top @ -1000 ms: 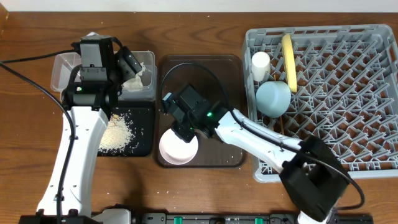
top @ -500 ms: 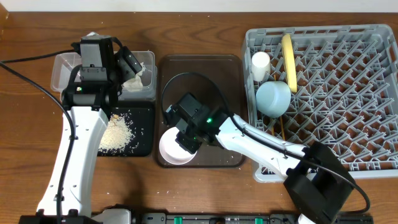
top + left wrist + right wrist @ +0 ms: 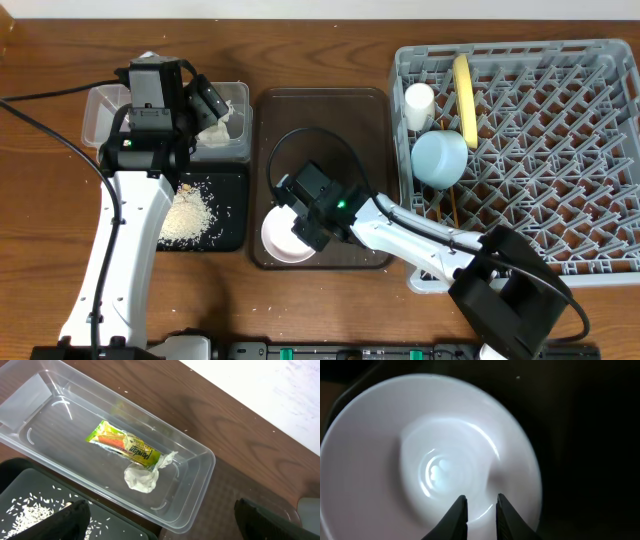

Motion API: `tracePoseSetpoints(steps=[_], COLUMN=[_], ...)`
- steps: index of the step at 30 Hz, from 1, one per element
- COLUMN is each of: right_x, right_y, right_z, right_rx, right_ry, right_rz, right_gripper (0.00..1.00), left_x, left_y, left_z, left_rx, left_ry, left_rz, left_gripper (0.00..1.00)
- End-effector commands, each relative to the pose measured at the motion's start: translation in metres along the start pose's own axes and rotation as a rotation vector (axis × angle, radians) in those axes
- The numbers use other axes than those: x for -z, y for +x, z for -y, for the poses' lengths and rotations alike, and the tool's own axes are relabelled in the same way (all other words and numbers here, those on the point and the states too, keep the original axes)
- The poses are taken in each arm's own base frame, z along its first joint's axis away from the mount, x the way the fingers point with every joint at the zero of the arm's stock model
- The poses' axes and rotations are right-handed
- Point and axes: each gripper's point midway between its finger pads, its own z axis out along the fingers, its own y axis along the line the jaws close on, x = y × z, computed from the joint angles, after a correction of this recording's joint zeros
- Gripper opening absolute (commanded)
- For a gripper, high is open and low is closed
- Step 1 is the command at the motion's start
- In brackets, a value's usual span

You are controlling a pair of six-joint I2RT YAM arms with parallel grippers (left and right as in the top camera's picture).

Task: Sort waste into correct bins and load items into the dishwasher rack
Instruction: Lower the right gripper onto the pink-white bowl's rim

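Overhead — left gripper (image 3: 212, 106) hangs over the clear tub (image 3: 100, 110) at the left end of the table (image 3: 330, 40). The black tray (image 3: 232, 215) lies just beside the tub on the near side and carries rice crumbs (image 3: 188, 212). Right gripper (image 3: 298, 232) sits low over the white bowl (image 3: 275, 240) on the brown serving tray (image 3: 320, 130). In the dishwasher rack (image 3: 560, 150): white cup (image 3: 420, 104), light blue bowl (image 3: 440, 158), yellow plate (image 3: 464, 98) on edge, chopsticks (image 3: 452, 205). Left wrist — gripper spread wide, nothing in it; snack wrapper (image 3: 125, 446) and crumpled tissue (image 3: 141, 479) lie touching inside the tub. Right wrist — fingers (image 3: 457, 517) drawn to a narrow gap above the bowl's inside, nothing between them.
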Motion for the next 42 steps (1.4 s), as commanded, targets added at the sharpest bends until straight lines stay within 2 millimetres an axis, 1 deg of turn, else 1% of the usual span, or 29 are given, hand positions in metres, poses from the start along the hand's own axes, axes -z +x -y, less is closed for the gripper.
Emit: tracePoseSetpoints(steps=[1, 9, 12, 16, 19, 21, 26, 30, 32, 34, 36, 38, 42], right_x=[-0.002, 0.005, 0.007, 0.009, 0.010, 0.010, 0.007, 0.014, 0.021, 0.033, 0.048, 0.064, 0.085], right_y=[0.001, -0.005, -0.010, -0.017, -0.022, -0.024, -0.032, -0.035, -0.040, -0.049, -0.057, -0.063, -0.064], right_z=[0.020, 0.053, 0.063, 0.071, 0.075, 0.072, 0.048, 0.046, 0.046, 0.045, 0.044, 0.043, 0.042], right_rx=[0.010, -0.002, -0.040, -0.068, -0.105, -0.133, -0.126, -0.125, -0.125, -0.124, -0.119, -0.103, -0.072], right_ry=[0.112, 0.286, 0.326, 0.336, 0.336, 0.313, 0.165, 0.159, 0.159, 0.159, 0.159, 0.161, 0.170], right_rz=[-0.002, 0.021, 0.047, 0.083, 0.107, 0.120, 0.133, 0.147, 0.167, 0.196, 0.229, 0.261, 0.281], right_gripper=[0.18, 0.18, 0.17, 0.17, 0.15, 0.13, 0.15, 0.14, 0.14, 0.16, 0.16, 0.18, 0.20], left_x=[0.001, 0.001, 0.001, 0.001, 0.001, 0.001, 0.001, 0.001, 0.001, 0.001, 0.001, 0.001, 0.001], left_y=[-0.006, -0.006, -0.006, -0.006, -0.006, -0.006, -0.006, -0.006, -0.006, -0.006, -0.006, -0.006, -0.006], left_z=[0.000, 0.000, 0.000, 0.000, 0.000, 0.000, 0.000, 0.000, 0.000, 0.000, 0.000, 0.000, 0.000], left_rx=[0.003, 0.003, 0.003, 0.003, 0.003, 0.003, 0.003, 0.003, 0.003, 0.003, 0.003, 0.003, 0.003], left_ry=[-0.002, -0.002, -0.002, -0.002, -0.002, -0.002, -0.002, -0.002, -0.002, -0.002, -0.002, -0.002, -0.002], left_rz=[0.013, 0.013, 0.013, 0.013, 0.013, 0.013, 0.013, 0.013, 0.013, 0.013, 0.013, 0.013, 0.013], left_gripper=[0.95, 0.95, 0.95, 0.95, 0.95, 0.95, 0.95, 0.95, 0.95, 0.95, 0.95, 0.95, 0.95])
